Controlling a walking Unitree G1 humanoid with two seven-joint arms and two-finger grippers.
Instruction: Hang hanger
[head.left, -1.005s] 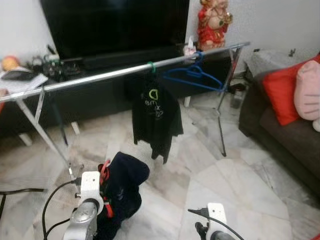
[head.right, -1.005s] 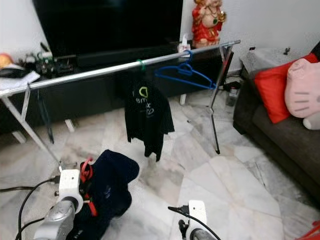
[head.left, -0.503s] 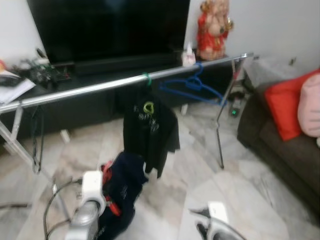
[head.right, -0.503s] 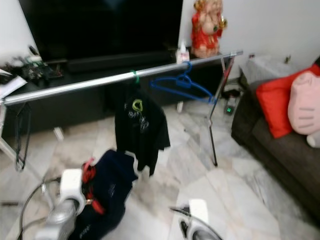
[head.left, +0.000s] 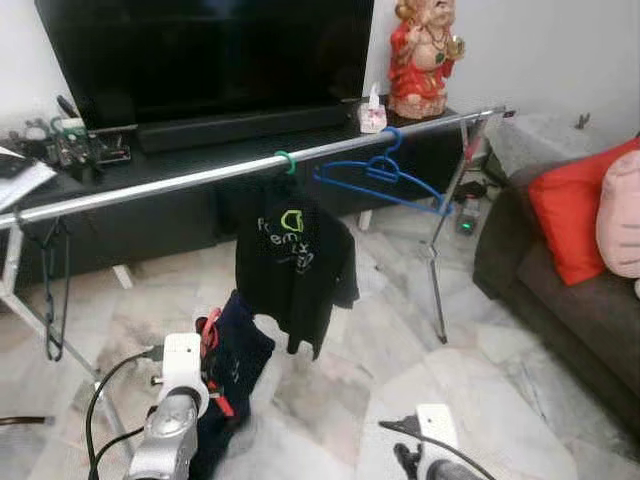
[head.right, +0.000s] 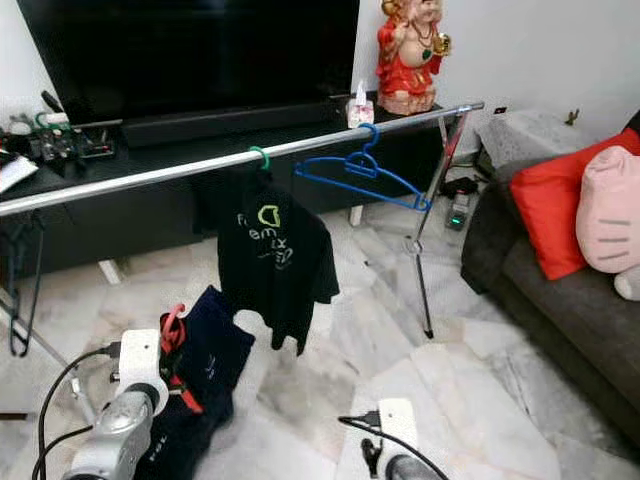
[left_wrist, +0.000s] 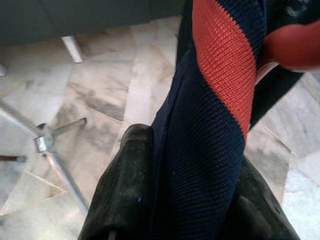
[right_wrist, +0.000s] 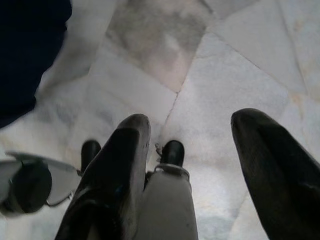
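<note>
A silver clothes rail (head.left: 180, 182) runs across in front of me, sloping up to the right. A black T-shirt (head.left: 295, 262) hangs on it from a green hanger (head.left: 284, 158); an empty blue hanger (head.left: 385, 176) hangs further right. My left gripper (left_wrist: 190, 150) is shut on a navy garment with a red stripe (left_wrist: 215, 95), which hangs on a red hanger (head.left: 207, 335) low at my left, below the rail. The garment (head.left: 232, 365) droops toward the floor. My right gripper (right_wrist: 192, 125) stands open over the marble floor, holding nothing.
Behind the rail stand a black TV (head.left: 210, 50) on a low console and a red statue (head.left: 420, 55). A dark sofa with a red cushion (head.left: 575, 215) is at the right. The rack's legs (head.left: 440, 270) and a black cable (head.left: 95, 420) are on the floor.
The camera has moved, so the rail and T-shirt now sit lower and further left in view. The navy garment stays in my left gripper and hangs narrower. The right gripper has moved but is still empty.
</note>
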